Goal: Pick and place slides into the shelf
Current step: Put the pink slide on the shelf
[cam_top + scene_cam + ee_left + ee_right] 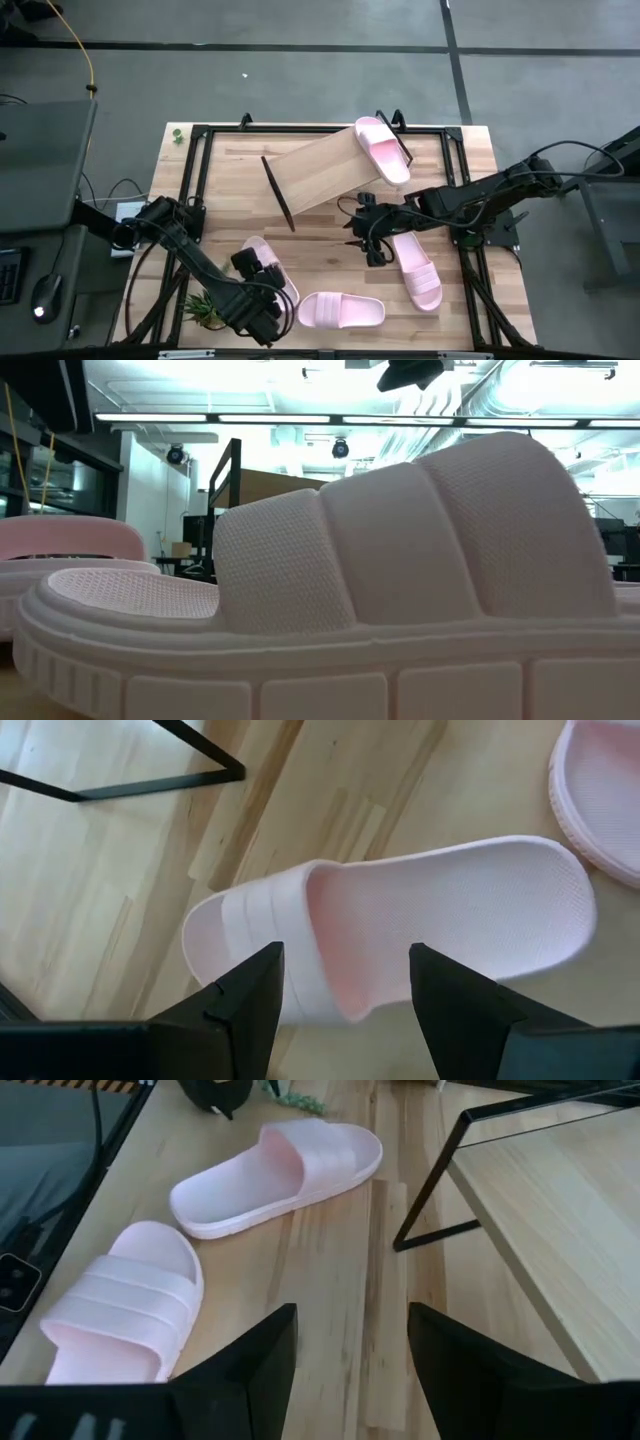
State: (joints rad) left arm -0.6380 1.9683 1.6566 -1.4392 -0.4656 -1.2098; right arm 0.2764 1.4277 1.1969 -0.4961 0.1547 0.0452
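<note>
Three slides (340, 311) lie on the wood tabletop (320, 235), both arms' jaws apart above it.

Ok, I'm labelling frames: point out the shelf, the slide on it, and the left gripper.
shelf (315, 170), high view, bare board.
slide on the shelf (383, 149), high view, footbed.
left gripper (345, 982), left wrist view, between fingertips.

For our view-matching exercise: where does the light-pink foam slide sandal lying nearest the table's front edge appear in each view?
High view: light-pink foam slide sandal, bottom centre.
Low view: fills the frame.
Left wrist view: cut off at the edge, beyond the neighbouring slide.
Right wrist view: the nearer of two slides.
Shared landmark: that neighbouring slide.
</note>
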